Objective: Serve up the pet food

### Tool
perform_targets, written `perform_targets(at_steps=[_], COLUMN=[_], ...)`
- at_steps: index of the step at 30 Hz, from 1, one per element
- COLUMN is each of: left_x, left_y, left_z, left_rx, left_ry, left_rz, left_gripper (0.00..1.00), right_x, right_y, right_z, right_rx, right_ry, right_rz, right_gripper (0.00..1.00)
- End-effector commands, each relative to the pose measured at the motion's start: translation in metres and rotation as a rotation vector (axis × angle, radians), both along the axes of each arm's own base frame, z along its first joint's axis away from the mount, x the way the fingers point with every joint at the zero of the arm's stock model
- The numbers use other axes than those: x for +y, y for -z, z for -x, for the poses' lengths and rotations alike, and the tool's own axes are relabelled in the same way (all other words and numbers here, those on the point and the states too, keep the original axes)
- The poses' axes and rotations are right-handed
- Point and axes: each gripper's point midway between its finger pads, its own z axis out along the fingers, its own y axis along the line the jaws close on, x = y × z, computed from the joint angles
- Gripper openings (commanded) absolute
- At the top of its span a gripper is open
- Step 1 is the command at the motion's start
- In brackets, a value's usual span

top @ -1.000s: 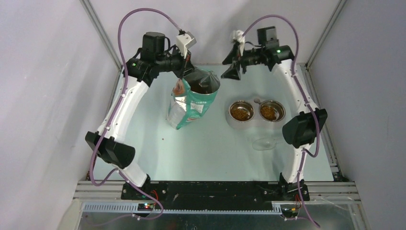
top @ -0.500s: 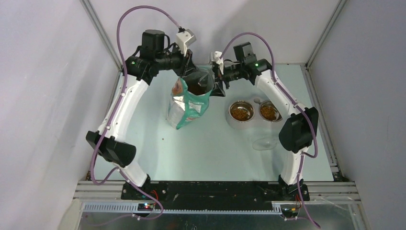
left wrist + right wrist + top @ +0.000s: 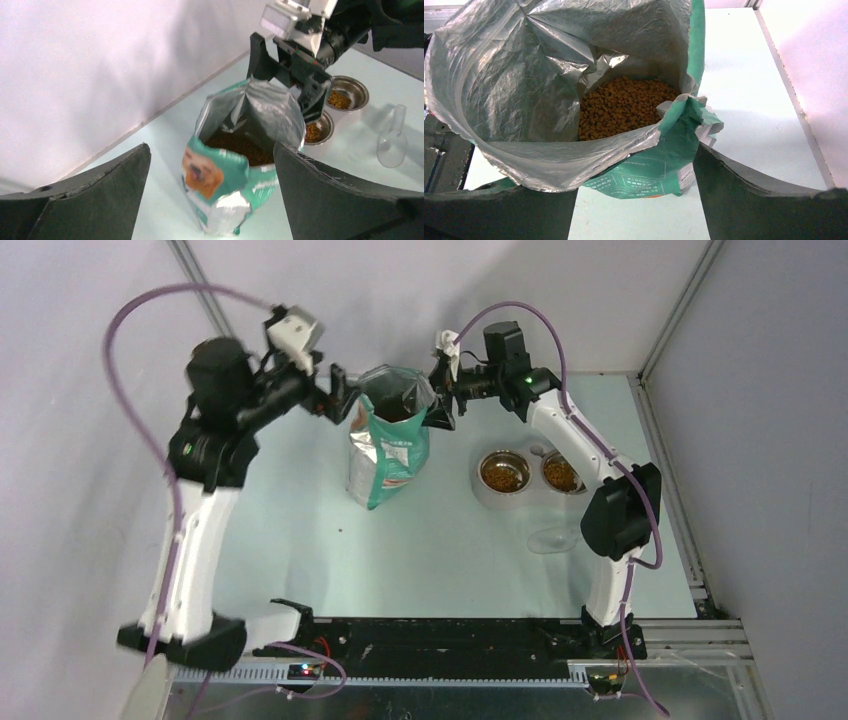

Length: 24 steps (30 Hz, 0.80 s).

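Top external view: the left gripper [image 3: 340, 400] gapes wide just left of the crinkled teal bag [image 3: 385, 455], apart from it. Inside the bag's silvery foil mouth lies the pet food [image 3: 624, 105], a heap of tiny brown pellets. The right gripper [image 3: 438, 405], fingers spread, straddles that rim. More kibble fills two round steel bowls [image 3: 505, 455].

Nothing legible so far. The teal bag [image 3: 235, 182] carries a dog's face on its front. The right wrist view catches faint white print [image 3: 644, 177] on its side, too small and creased to read any word, brand or number.
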Motion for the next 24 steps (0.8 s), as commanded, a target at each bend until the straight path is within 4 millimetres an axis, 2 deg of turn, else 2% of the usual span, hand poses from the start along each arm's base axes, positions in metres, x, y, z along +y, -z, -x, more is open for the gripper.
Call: perform_targets(at_steps=[1,2,3,4,5,6,8,12,17,20,24], left_x=[0.033,0.032,0.028,0.026,0.022,0.021,0.023,0.020,0.002,-0.005,-0.010], left_y=[0.007,0.037,0.043,0.068,0.079,0.093,0.105,0.107,0.101,0.105,0.095], left_z=[0.033,0.038,0.051,0.057,0.061,0.058,0.044,0.015,-0.005,-0.016,-0.023], left_rx=[-0.056,0.019,0.033,0.088,0.114,0.141,0.148,0.117,0.098,0.072,0.012], left_ry=[-0.105,-0.089,-0.049,-0.021,0.009,0.009,-0.039,-0.090,-0.056,-0.082,-0.078], left_rz=[-0.012,-0.038,-0.039,-0.064,-0.064,-0.063,-0.039,0.017,0.088,0.076,0.067], left_gripper=[0.99,0.98,0.97,0.96,0.96,0.95,0.96,0.98,0.96,0.88,0.75], right_x=[0.012,0.013,0.013,0.013,0.012,0.012,0.011,0.009,0.006,0.006,0.006], right_y=[-0.022,-0.021,-0.020,-0.019,-0.017,-0.017,-0.014,-0.015,-0.015,-0.012,-0.010], right_z=[0.006,0.007,0.007,0.006,0.007,0.005,0.004,0.004,0.004,0.005,0.002], right_rx=[-0.031,-0.029,-0.028,-0.033,-0.028,-0.034,-0.027,-0.027,-0.021,-0.018,-0.014], right_ry=[-0.016,-0.015,-0.016,-0.017,-0.016,-0.013,-0.011,-0.010,0.000,0.003,0.021], right_rz=[-0.050,-0.048,-0.045,-0.042,-0.037,-0.034,-0.027,-0.023,-0.019,-0.015,-0.010], right_gripper=[0.81,0.81,0.81,0.81,0.81,0.81,0.81,0.81,0.81,0.81,0.81])
